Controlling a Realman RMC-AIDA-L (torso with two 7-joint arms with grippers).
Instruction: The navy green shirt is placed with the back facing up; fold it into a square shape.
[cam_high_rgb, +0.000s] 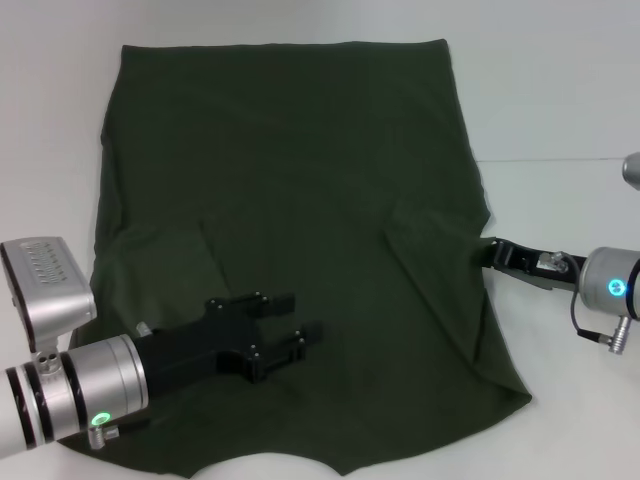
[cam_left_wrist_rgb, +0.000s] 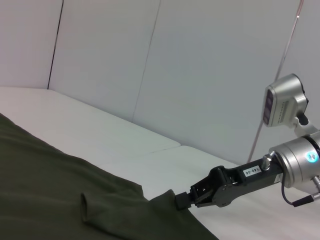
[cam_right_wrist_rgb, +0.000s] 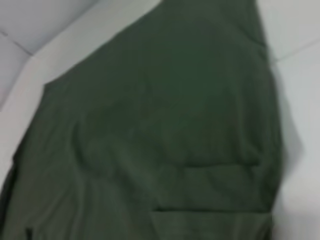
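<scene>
Shirt (cam_high_rgb: 290, 200) lies spread flat on a white desk (cam_high_rgb: 560, 210), plain dark olive side up, no print visible. It covers most of the desk's middle, running from near the far edge down to the near edge, where the curved neckline sits; both sleeves are folded in onto the body, one on the left side, one on the right. Fabric has shallow wrinkles, mostly around the folded sleeves. Left gripper (cam_high_rgb: 300, 318) is over the near-left part of the shirt, black fingers (cam_high_rgb: 280, 301) spread apart with nothing between them; can't tell whether they touch the cloth. Right gripper (cam_high_rgb: 487, 252) is at the shirt's right edge, about halfway along it, fingers pinching the cloth there; in the left wrist view the same gripper (cam_left_wrist_rgb: 181, 200) is closed on the edge and the fabric rises to a small peak at the pinch. Right wrist view shows only shirt (cam_right_wrist_rgb: 165, 135), desk and a bit of wall, with the sleeve fold across the cloth; own fingers not in frame. Desk surface is matte white, with a thin seam line (cam_high_rgb: 560, 159) running toward the right edge, seen again as a joint between panels (cam_left_wrist_rgb: 160, 150) in the left wrist view. Behind the desk stand plain white wall panels (cam_left_wrist_rgb: 150, 60) with dark vertical joints.
</scene>
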